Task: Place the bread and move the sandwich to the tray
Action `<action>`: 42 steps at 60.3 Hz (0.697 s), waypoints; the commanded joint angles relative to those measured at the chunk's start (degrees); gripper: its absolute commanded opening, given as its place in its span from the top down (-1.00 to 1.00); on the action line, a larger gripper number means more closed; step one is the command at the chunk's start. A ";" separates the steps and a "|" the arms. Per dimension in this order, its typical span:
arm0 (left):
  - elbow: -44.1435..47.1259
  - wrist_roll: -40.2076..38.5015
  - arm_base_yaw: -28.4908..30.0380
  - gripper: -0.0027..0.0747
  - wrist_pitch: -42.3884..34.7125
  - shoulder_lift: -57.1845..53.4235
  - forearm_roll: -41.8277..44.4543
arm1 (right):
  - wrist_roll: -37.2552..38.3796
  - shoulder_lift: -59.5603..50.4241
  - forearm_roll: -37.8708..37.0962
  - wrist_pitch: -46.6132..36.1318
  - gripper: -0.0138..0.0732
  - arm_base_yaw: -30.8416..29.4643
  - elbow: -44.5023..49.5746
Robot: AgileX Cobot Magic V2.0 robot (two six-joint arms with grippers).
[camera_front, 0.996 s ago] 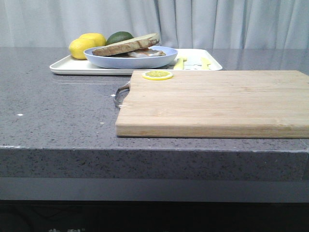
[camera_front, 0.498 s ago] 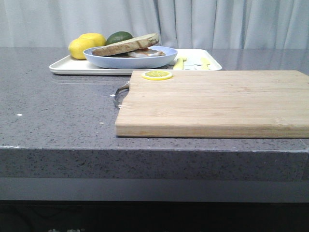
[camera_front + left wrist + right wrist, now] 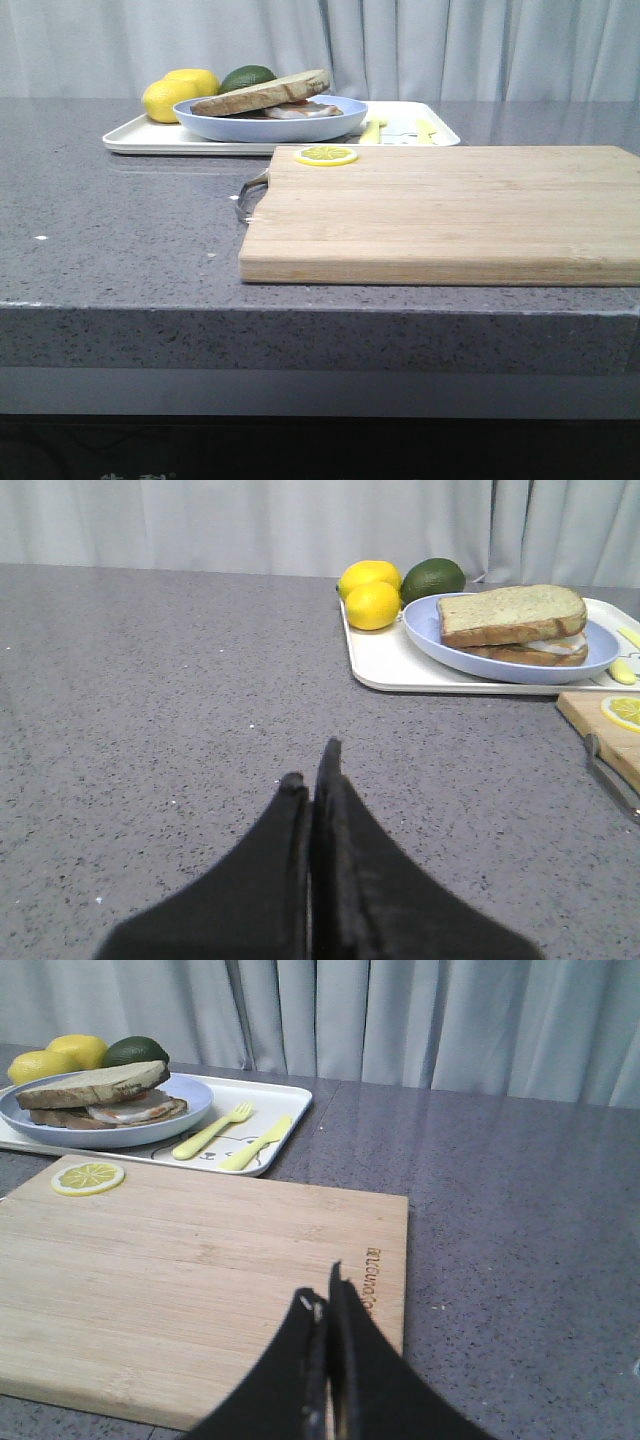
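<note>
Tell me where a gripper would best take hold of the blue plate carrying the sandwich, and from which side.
Probably the plate rim on its near edge, facing the cutting board, approached low from the robot's side. The rim flares up and outward there, giving fingers a lip. The lemons and lime crowd the far-left side, and the yellow fork lies on the tray to its right.

Light: even, soft, moderately bright; source not visible.
Shadows: faint, under the cutting board (image 3: 440, 210) and tray (image 3: 150, 140).
Glare: dull sheen on the table (image 3: 120, 230) toward its far edge.
Focus: wrist-view fingers (image 3: 330, 810) soft; elsewhere sharp.
Distortion: none evident.
</note>
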 commanded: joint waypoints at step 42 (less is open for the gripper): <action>20.50 0.07 4.05 0.98 -19.99 -10.89 -3.92 | -0.15 0.66 -0.42 -4.17 0.82 -0.31 -1.52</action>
